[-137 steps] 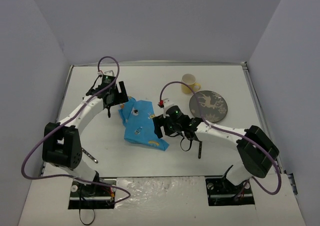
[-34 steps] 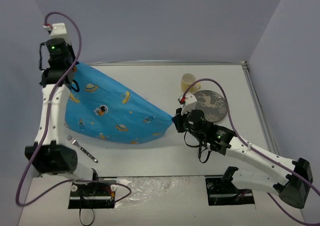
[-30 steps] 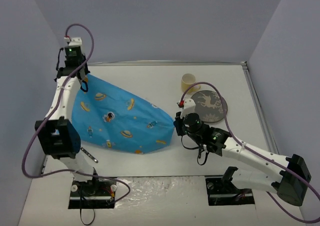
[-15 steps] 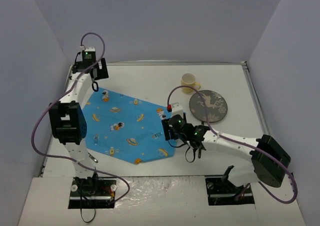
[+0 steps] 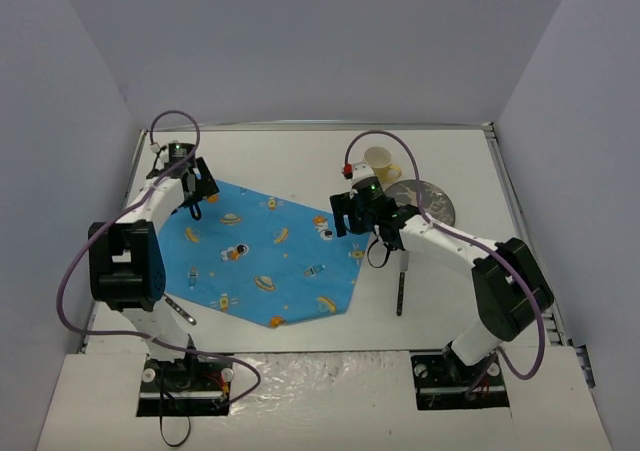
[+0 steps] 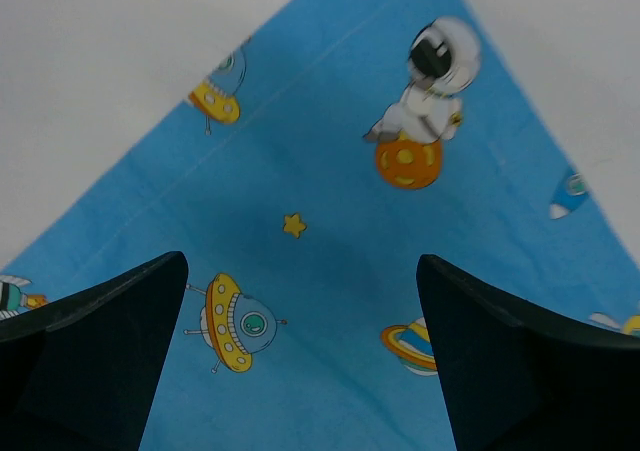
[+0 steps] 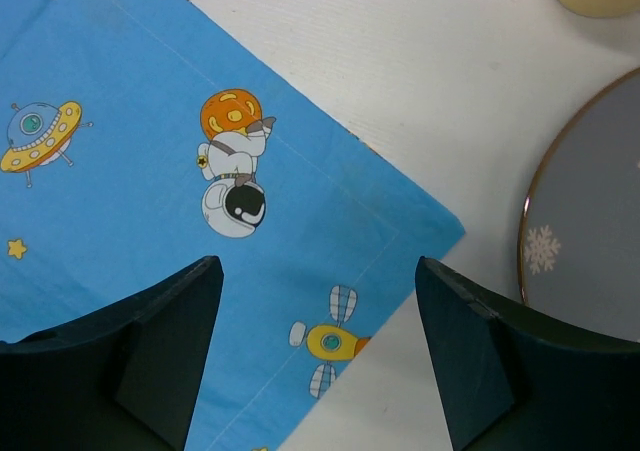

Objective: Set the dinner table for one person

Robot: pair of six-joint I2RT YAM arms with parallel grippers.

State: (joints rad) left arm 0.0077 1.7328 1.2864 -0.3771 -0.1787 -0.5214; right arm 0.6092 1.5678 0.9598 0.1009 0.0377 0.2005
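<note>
Under both arms, out to the walls: the dinner table (image 5: 300, 161), big and white. Spread flat on it, a blue cloth (image 5: 262, 261) with spacemen. Over its far left corner, the left gripper (image 6: 300, 263), wide open, empty. Over its right corner, the right gripper (image 7: 318, 265), open too, near a grey plate (image 7: 590, 221).

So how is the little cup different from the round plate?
The cup is pale yellow; the plate is dark grey with white pictures and a thin gold rim. The cup stands up tall; the plate lies flat and is wider. Both sit on the white table, off the blue cloth.
</note>
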